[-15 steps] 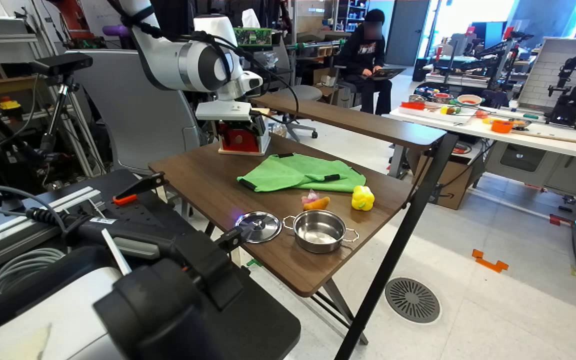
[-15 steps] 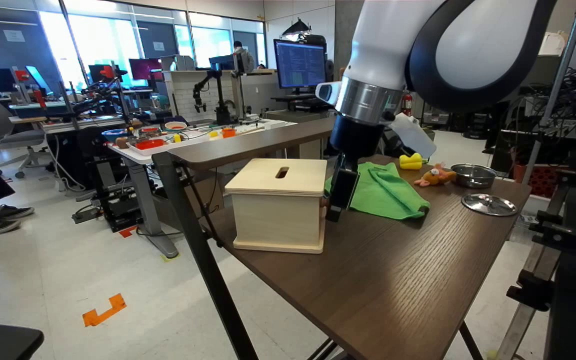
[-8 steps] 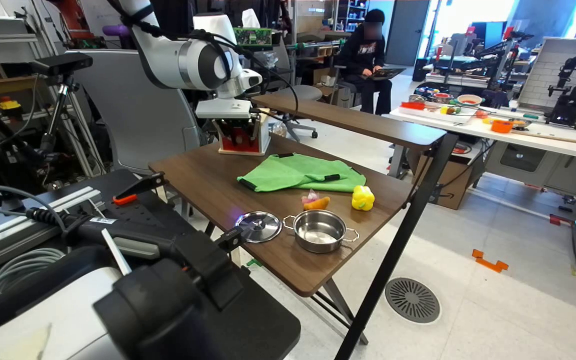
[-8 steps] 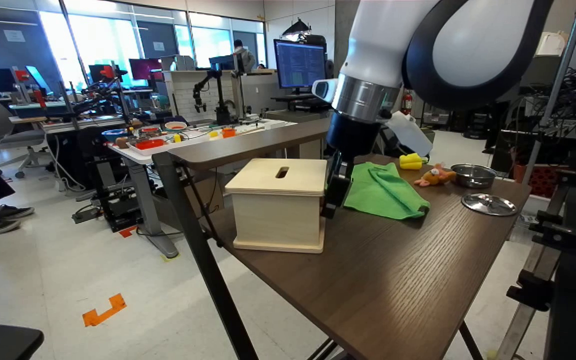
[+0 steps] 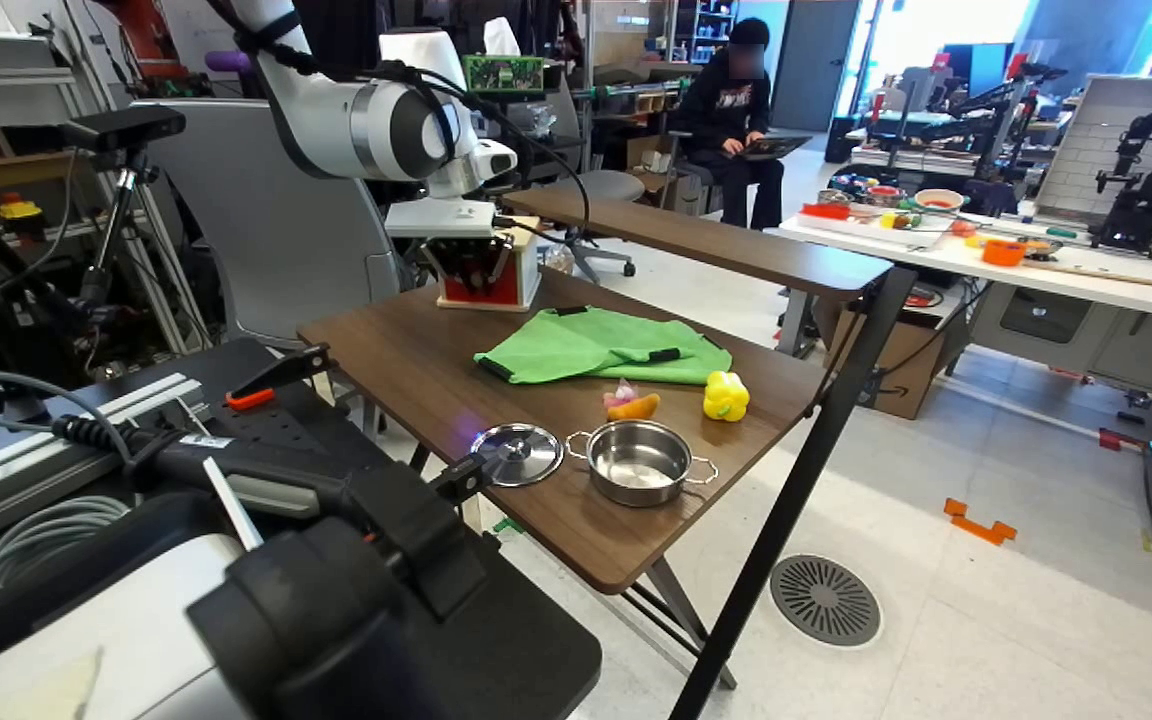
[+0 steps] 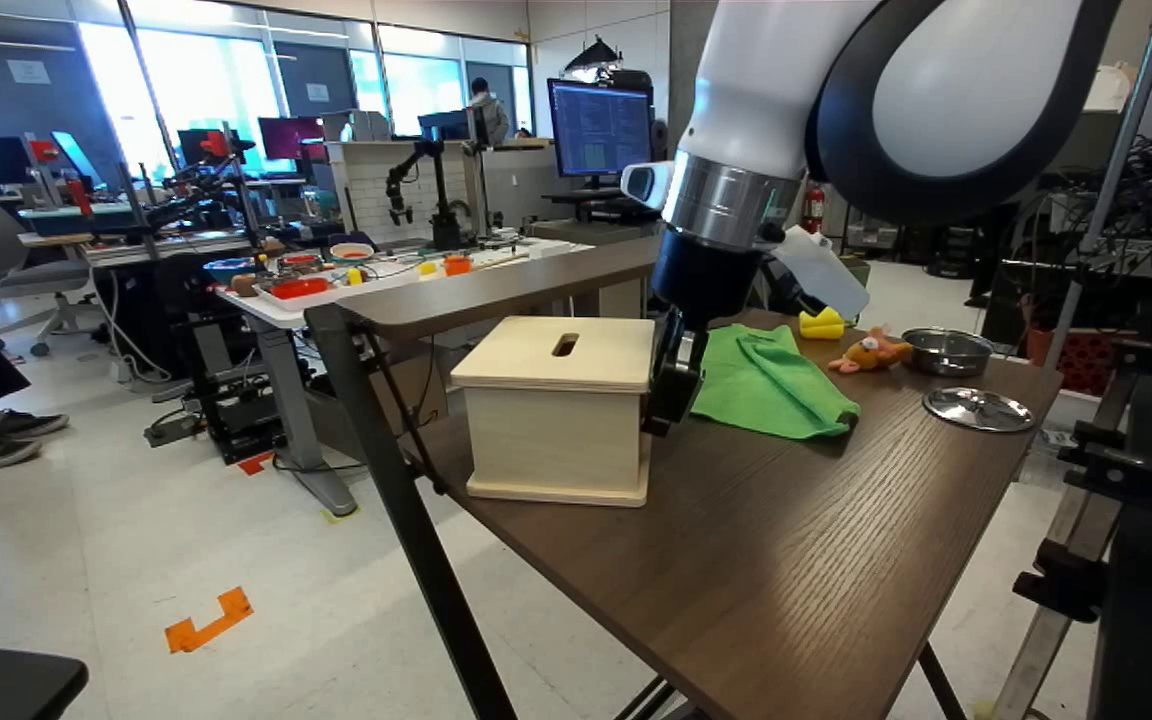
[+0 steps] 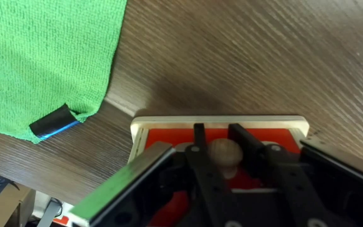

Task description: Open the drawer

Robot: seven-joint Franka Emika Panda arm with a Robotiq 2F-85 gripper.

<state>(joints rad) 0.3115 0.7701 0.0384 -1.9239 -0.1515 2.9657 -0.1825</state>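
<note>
Indoors, a robot's black hand (image 7: 218,126) holds the round wooden knob (image 7: 225,153) of a red-fronted drawer (image 7: 169,136) set in the face of a pale wooden box (image 6: 554,445). Both fingers (image 7: 199,135) are drawn in to about the width of the knob, one on each side of it, as the wrist view shows. The drawer is still shut, with the hand across much of it. The white arm (image 6: 756,100) hangs just in front of the box, which stands upright on a brown table (image 6: 786,540), an oblong slot (image 6: 564,346) cut in its top. A green cloth (image 6: 771,385) with dark strips (image 7: 54,122) at its edges lies on the table near the box, apart from it. Past the cloth, well apart from the box, are a yellow pepper (image 5: 726,397), an orange-and-pink toy (image 5: 633,406), a two-handled metal pot (image 5: 636,493) and a shiny round lid (image 5: 516,455), all on the same table. In an exterior view, a dark-clad person (image 5: 733,110) sits with a laptop (image 5: 774,148), farther back than the box.
</note>
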